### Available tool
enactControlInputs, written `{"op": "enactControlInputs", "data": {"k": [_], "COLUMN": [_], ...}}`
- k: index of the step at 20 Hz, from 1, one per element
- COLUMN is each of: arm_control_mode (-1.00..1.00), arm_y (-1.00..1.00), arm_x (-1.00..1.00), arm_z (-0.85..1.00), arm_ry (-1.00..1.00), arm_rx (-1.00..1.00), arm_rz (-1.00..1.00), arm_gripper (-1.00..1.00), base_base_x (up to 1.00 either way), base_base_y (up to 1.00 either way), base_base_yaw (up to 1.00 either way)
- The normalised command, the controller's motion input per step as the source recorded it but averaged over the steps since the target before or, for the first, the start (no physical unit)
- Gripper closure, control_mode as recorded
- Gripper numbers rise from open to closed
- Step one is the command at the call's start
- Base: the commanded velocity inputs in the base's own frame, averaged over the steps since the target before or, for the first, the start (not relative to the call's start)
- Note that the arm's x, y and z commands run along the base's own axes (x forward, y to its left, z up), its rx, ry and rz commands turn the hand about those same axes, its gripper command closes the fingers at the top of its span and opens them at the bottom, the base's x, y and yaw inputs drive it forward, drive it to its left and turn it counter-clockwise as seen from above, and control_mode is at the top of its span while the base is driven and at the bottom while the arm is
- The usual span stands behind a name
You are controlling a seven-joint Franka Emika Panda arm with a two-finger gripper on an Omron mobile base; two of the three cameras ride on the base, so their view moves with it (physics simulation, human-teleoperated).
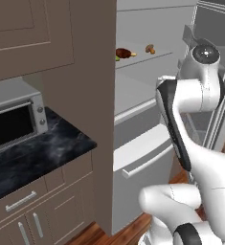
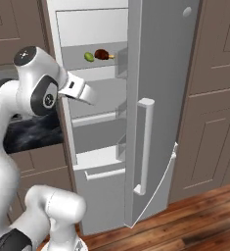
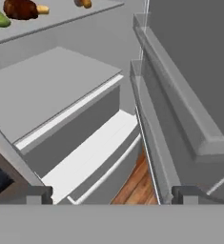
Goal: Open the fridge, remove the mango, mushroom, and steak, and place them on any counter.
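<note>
Tool [image 3: 111, 193] spread wide, empty, facing the open fridge [image 3: 61, 90] shelves.

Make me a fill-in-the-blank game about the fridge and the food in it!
1. The fridge door is ____.
2. The mango, steak and mushroom all lie on the same ____.
3. The steak lies between the mango and the ____.
4. The end effector is ____ and holds nothing.

Missing words: open; shelf; mushroom; open
</note>
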Motion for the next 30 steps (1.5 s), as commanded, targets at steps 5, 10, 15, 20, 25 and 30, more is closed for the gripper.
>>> {"op": "enactControlInputs", "data": {"k": [5, 10, 15, 20, 25, 30], "arm_control_mode": [-1.0, -1.0, -1.0, -1.0, -1.0, -1.0], "arm_y": [-0.3, -0.37, -0.5, -0.53, -0.73, -1.0], "arm_x": [0.95, 0.8, 0.6, 0.35, 0.04, -0.13], "arm_z": [-0.29, -0.12, -0.18, -0.18, -0.26, -0.26], "arm_ry": [0.01, 0.15, 0.31, 0.24, 0.12, 0.04], "arm_rx": [-0.2, -0.23, -0.1, -0.06, -0.09, -0.08], "arm_rz": [0.06, 0.0, -0.02, -0.04, -0.06, -0.08], "arm_gripper": [-1.0, -1.0, -1.0, -1.0, -1.0, -1.0], "base_base_x": [0.0, 0.0, 0.0, 0.0, 0.0, 0.0], "base_base_y": [0.0, 0.0, 0.0, 0.0, 0.0, 0.0], "base_base_yaw": [0.0, 0.0, 0.0, 0.0, 0.0, 0.0]}}
